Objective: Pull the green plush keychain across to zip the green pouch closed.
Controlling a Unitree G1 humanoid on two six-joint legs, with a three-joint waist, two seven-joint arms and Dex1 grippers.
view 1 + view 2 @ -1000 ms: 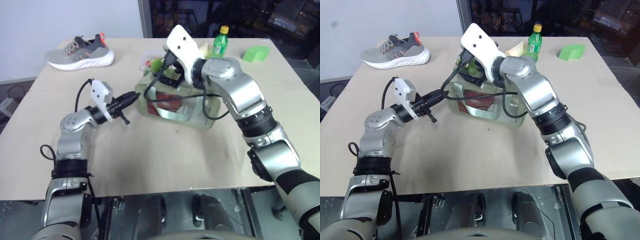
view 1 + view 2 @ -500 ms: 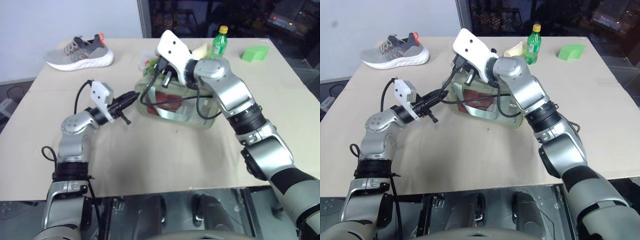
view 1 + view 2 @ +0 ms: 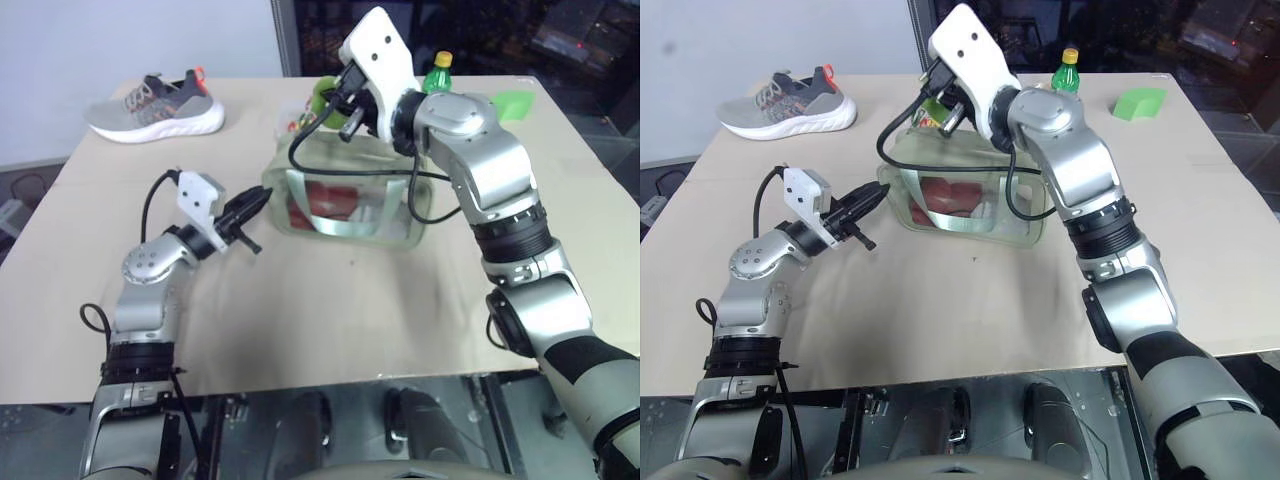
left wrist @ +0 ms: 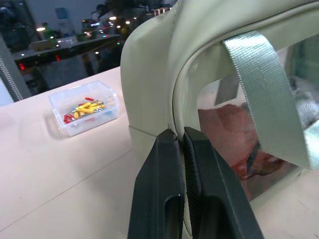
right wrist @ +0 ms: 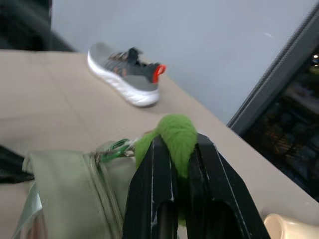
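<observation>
The green pouch (image 3: 350, 210) stands mid-table, pale sage with clear sides and red contents showing. My left gripper (image 3: 262, 199) is shut on the seam at the pouch's left end (image 4: 149, 79); its black fingers (image 4: 162, 164) pinch the edge there. My right gripper (image 3: 336, 100) is above the pouch's left top corner, shut on the green plush keychain (image 5: 174, 132). The lime fuzz bulges out between its fingertips (image 5: 152, 164). A small green ring (image 5: 115, 147) links the plush to the zipper at the pouch's top.
A grey and white sneaker (image 3: 155, 102) lies at the far left of the table (image 3: 330, 310). A green bottle with a yellow cap (image 3: 437, 73) and a green wedge block (image 3: 512, 103) sit at the far right. A small clear box of coloured bits (image 4: 84, 105) lies behind the pouch.
My right gripper went from open over the pouch to shut on the plush, then rose, pulling the pouch's top up taut. The left gripper kept its hold in place.
</observation>
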